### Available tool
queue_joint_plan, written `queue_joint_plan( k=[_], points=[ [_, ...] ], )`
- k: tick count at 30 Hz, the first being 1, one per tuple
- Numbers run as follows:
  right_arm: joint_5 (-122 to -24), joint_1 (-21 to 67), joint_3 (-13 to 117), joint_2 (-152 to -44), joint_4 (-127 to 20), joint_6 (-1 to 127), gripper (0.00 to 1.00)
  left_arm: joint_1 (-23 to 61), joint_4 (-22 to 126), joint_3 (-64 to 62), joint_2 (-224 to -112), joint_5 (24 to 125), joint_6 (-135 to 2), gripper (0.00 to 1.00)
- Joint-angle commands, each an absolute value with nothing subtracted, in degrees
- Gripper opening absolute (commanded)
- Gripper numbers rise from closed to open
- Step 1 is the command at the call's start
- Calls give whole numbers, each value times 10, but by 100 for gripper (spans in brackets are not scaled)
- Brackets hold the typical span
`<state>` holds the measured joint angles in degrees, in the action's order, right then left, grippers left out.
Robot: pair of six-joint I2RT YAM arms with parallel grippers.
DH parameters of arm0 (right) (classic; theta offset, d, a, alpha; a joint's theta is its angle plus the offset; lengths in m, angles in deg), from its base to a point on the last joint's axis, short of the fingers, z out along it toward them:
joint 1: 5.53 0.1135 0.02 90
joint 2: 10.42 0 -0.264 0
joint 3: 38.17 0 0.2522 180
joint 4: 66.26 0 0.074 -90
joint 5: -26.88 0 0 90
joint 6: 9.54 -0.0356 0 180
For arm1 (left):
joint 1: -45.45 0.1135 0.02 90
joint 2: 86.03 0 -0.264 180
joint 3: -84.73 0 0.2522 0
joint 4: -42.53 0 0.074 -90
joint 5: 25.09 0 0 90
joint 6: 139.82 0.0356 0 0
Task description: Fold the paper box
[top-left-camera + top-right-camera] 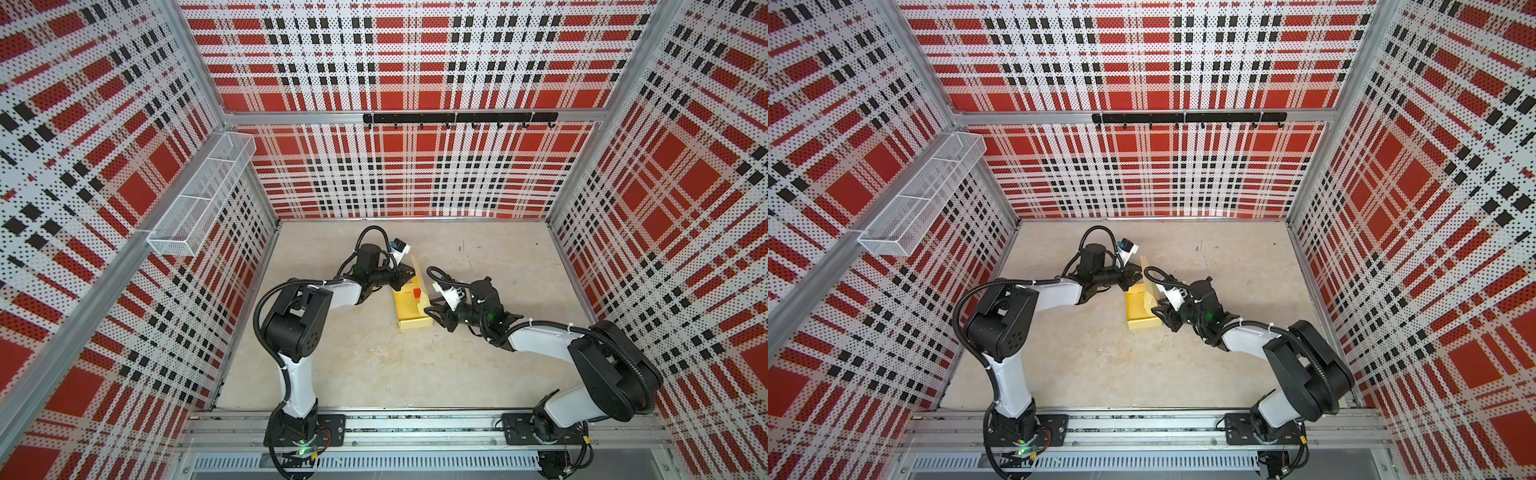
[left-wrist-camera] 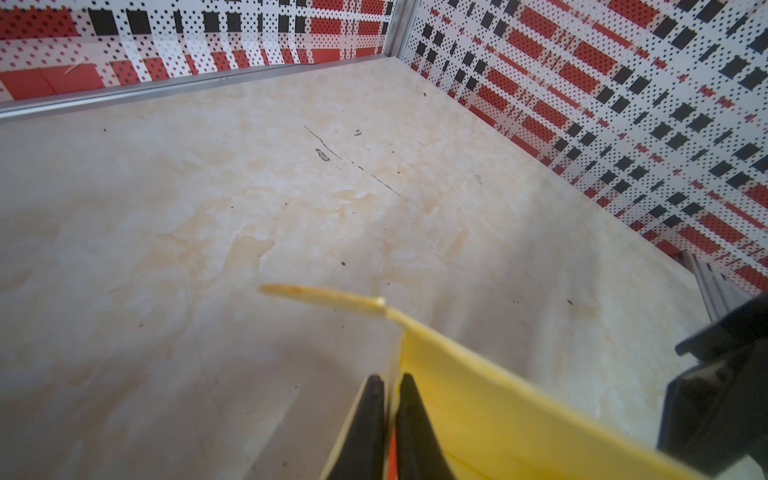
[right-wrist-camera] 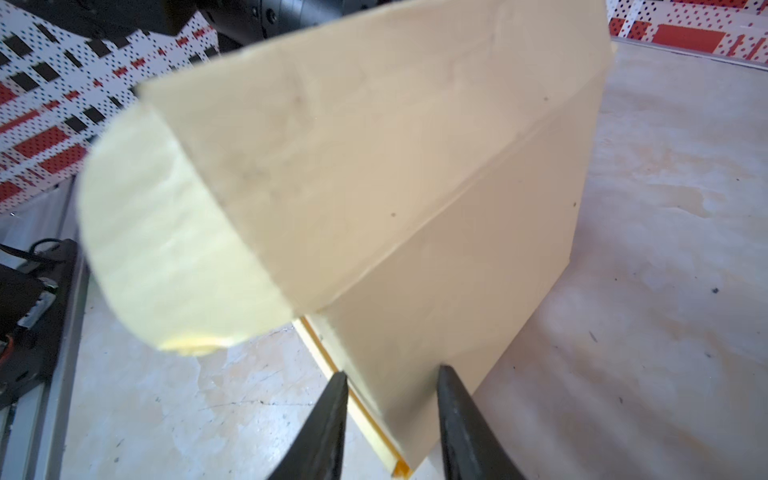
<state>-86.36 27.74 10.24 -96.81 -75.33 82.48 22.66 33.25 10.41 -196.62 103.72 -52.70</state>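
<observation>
The paper box (image 1: pixel 409 313) (image 1: pixel 1140 313) is pale yellow card lying mid-table, with a tall flap standing up along its right side. My left gripper (image 1: pixel 409 279) (image 1: pixel 1133 277) reaches in from the left at the box's far end. In the left wrist view it (image 2: pixel 388 378) is shut on a thin upright card edge, with the yellow flap (image 2: pixel 478 395) beside it. My right gripper (image 1: pixel 430 311) (image 1: pixel 1158 312) sits at the box's right wall. In the right wrist view it (image 3: pixel 392 372) is open, and the tall card panel (image 3: pixel 415 187) stands between its fingers.
A tiny red square (image 1: pixel 417 293) shows inside the box. A wire basket (image 1: pixel 203 195) hangs on the left wall and a black hook rail (image 1: pixel 459 118) on the back wall. Patterned walls close three sides; the metal base rail (image 1: pixel 415 424) runs along the front.
</observation>
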Motion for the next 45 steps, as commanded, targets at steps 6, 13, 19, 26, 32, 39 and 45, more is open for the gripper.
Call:
queue_joint_plan(
  k=[6,13,19,26,32,39,45],
  points=[
    [-750,309,141,-959,-732,885,35,237,310,129,-1952,1074,-572,12],
    [-690,325,152,-972,-720,901,32,244,305,136,-1957,1077,-574,12],
    [-651,343,152,-981,-724,920,31,247,304,141,-1959,1082,-571,12],
    [-636,361,162,-993,-700,942,31,254,304,150,-1965,1083,-572,12],
    [-622,381,176,-1007,-678,957,31,265,305,153,-1973,1085,-582,12],
    [-623,389,198,-1028,-662,962,31,276,304,151,-1984,1088,-603,13],
    [-631,397,217,-1056,-648,966,30,277,304,158,-1985,1089,-608,15]
  ],
)
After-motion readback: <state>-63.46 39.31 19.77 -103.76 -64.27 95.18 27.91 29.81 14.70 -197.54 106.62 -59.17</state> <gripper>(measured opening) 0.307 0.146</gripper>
